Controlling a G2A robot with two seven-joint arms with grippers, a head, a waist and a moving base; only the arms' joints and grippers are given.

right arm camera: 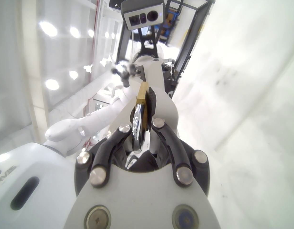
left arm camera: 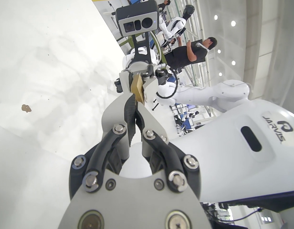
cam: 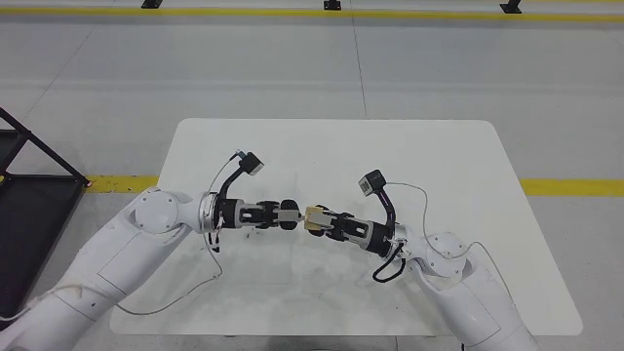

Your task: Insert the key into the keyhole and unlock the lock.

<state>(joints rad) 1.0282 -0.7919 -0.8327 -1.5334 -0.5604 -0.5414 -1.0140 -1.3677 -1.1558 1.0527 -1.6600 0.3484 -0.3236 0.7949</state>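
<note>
Both arms meet over the middle of the white table (cam: 439,175). My right gripper (cam: 327,222) (right arm camera: 145,96) is shut on the brass lock (cam: 314,218) (right arm camera: 142,91), and the silver shackle (right arm camera: 138,120) lies back between its fingers. The lock's brass body (left arm camera: 138,87) points toward my left gripper (cam: 292,215) (left arm camera: 135,103). That gripper is shut, with its tips right against the end of the lock. The key is hidden between its black pads (left arm camera: 130,113), so I cannot tell how far it sits in the keyhole.
A small brown speck (left arm camera: 26,108) lies on the table top. A black frame (cam: 29,205) stands on the floor beyond the table's left edge. Bare table surface surrounds the two grippers on all sides.
</note>
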